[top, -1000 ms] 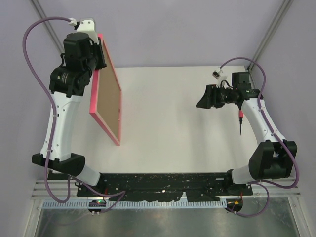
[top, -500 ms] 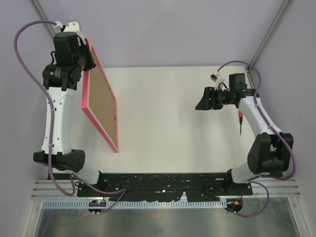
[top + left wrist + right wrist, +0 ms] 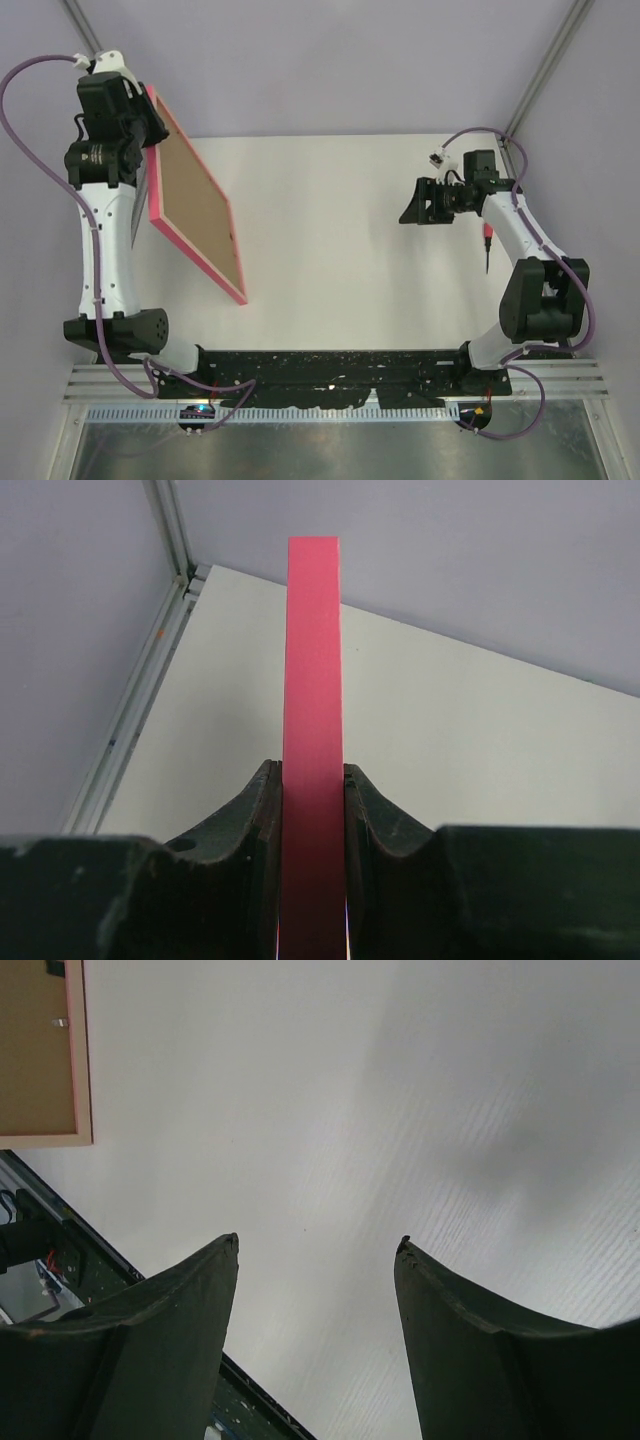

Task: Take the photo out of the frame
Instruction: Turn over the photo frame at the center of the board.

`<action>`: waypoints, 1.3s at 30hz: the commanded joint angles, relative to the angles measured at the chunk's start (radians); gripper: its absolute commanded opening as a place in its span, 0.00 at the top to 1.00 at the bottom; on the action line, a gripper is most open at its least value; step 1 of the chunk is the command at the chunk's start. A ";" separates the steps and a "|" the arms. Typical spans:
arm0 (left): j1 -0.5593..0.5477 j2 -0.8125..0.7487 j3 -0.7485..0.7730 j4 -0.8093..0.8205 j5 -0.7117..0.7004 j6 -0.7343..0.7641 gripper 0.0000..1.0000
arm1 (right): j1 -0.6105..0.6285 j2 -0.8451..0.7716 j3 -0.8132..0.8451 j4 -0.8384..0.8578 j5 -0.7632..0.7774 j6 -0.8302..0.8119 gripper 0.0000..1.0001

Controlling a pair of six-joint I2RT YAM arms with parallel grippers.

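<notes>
My left gripper (image 3: 143, 120) is shut on the top edge of the bright-pink frame (image 3: 157, 212) and holds it high above the left side of the table, tilted. Its brown backing board (image 3: 200, 208) faces the camera. In the left wrist view the frame's pink edge (image 3: 312, 680) runs straight up between my fingers (image 3: 250, 810). The photo is hidden behind the backing board. My right gripper (image 3: 408, 205) is open and empty above the right side of the table, pointing left. The right wrist view shows a corner of the frame (image 3: 85, 1080) and backing board (image 3: 35, 1050).
The white table (image 3: 340, 240) lies below both arms. A red-handled tool (image 3: 487, 248) lies on the table by the right arm. Grey walls and metal corner posts (image 3: 545, 65) close the back. The black base rail (image 3: 330, 365) runs along the near edge.
My left arm has swung the frame further left and slightly down, and the frame now tilts more flatly toward the camera. The right gripper has barely moved.
</notes>
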 commanded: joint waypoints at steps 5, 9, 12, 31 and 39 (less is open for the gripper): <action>0.123 -0.077 -0.203 0.056 0.098 -0.001 1.00 | -0.042 0.039 0.029 0.011 -0.004 0.022 0.32; 0.155 -0.129 -0.315 0.086 0.159 0.008 1.00 | -0.042 0.061 0.035 0.010 -0.031 0.020 0.32; 0.167 -0.167 -0.414 0.119 0.216 0.005 1.00 | -0.044 0.069 0.035 0.010 -0.067 0.014 0.31; 0.184 -0.204 -0.930 0.658 0.554 -0.271 1.00 | -0.035 0.210 -0.009 0.077 -0.157 -0.050 0.26; 0.184 -0.167 -0.974 0.774 0.591 -0.321 1.00 | -0.029 0.309 0.029 0.114 -0.129 -0.026 0.26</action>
